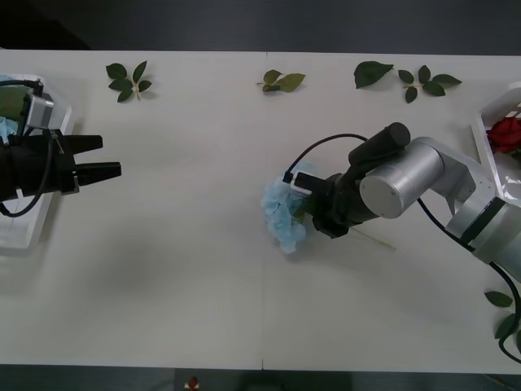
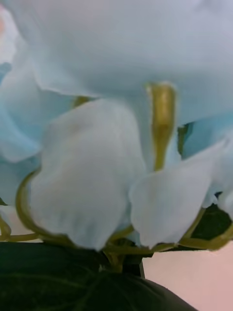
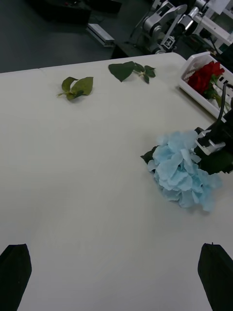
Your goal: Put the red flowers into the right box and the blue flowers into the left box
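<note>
Our right gripper (image 1: 303, 204) is buried in the blue flower (image 1: 282, 217); it's shut on the stem. Left gripper (image 1: 102, 157) hovers w/ fingers apart, well off from the bloom.

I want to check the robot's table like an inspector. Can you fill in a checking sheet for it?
Surface: white table.
Job's things: blue flower lying mid-table; red flower in the right box; left box at the left edge.
Clutter: leaf sprigs along the far edge.
Grippers: left gripper open beside the left box; right gripper at the blue flower.
Cables: black cable on the right arm.
Surroundings: dark floor.
</note>
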